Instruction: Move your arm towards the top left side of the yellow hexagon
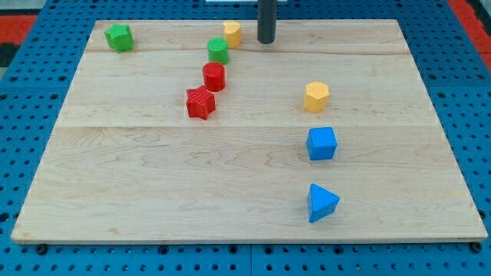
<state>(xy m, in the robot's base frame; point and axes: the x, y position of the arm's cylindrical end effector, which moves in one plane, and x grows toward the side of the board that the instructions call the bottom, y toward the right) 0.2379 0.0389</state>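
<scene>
The yellow hexagon (316, 96) sits right of the board's middle. My tip (265, 41) is the lower end of the dark rod at the view's top, up and to the left of the yellow hexagon and well apart from it. It stands just right of a second yellow block (232, 33), without touching it.
A green round block (219, 50), a red cylinder (214, 77) and a red star (200, 103) form a diagonal line left of centre. A green star (119, 37) is at the top left. A blue cube (321, 143) and a blue triangle (321, 202) lie below the hexagon. The wooden board (153, 184) rests on a blue pegboard.
</scene>
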